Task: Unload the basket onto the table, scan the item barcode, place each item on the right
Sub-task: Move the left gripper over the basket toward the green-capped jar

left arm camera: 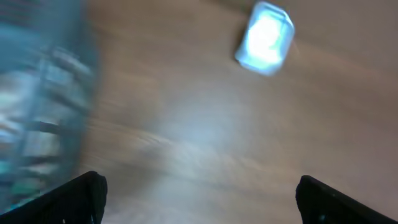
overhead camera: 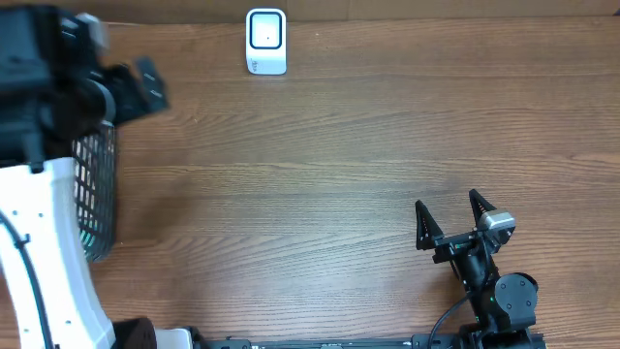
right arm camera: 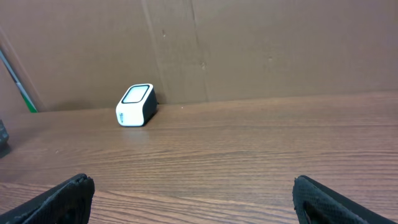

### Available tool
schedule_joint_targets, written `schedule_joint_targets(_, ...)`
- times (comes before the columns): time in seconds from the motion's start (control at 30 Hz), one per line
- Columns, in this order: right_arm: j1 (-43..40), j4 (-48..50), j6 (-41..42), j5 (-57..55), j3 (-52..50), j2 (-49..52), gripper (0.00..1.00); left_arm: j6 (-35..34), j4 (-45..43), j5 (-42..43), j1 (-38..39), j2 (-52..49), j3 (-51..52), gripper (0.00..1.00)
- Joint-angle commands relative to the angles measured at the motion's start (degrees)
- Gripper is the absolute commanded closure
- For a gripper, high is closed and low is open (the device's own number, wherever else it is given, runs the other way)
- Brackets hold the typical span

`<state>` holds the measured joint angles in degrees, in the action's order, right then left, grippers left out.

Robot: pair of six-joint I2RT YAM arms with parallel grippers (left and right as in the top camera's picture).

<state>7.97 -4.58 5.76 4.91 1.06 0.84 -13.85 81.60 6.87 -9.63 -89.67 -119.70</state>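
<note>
Beyond the wide-spread right tool (right arm camera: 193,185), a white scanner (right arm camera: 135,104) stands on the table (right arm camera: 261,155).

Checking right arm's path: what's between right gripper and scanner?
Only bare tabletop between the right gripper and the scanner; overhead and right wrist views both show it.

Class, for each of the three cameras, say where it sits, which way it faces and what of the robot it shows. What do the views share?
Overhead: above the table, looking straight down; shows both arms, the left by the basket, the right pincer open.
Left wrist: on the left arm, angled down at the tabletop, blurred; left pincer open at the bottom corners.
Right wrist: low over the table, facing the cardboard wall; own fingertips at the bottom corners.
Shared: the scanner shows in all three.
</note>
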Motion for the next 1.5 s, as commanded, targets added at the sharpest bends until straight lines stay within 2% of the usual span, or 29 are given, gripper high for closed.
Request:
schedule_joint_targets(0.0,0.2,0.3,0.0,-0.5,-0.6,-0.7,0.00,-1.5,0.4,-9.8,-4.8,-3.1,-7.0,0.00)
schedule_joint_targets(0.2,0.2,0.3,0.0,-0.5,-0.6,-0.7,0.00,-8.9,-2.2,-18.4,-13.4,-5.9,-7.5,0.00)
schedule_joint_targets(0.4,0.2,0.2,0.0,-0.5,-0.6,-0.7,0.00,-11.0,-3.4,-17.8,-20.5,-10.0,-6.5,0.00)
schedule_joint_targets(0.7,0.2,0.3,0.0,-0.5,-0.6,-0.7,0.00,-9.1,-3.9,-17.8,-26.1,-21.1,-5.6,0.03)
schedule_joint_targets(0.93,0.2,0.3,0.0,-0.5,-0.6,-0.7,0.00,-3.8,-6.3,-16.9,-27.2,-30.1,-5.6,0.09)
schedule_joint_targets(1.47,0.2,0.3,0.0,-0.5,-0.6,-0.7,0.00,3.2,-13.8,-17.7,-27.3,-39.0,-5.6,0.00)
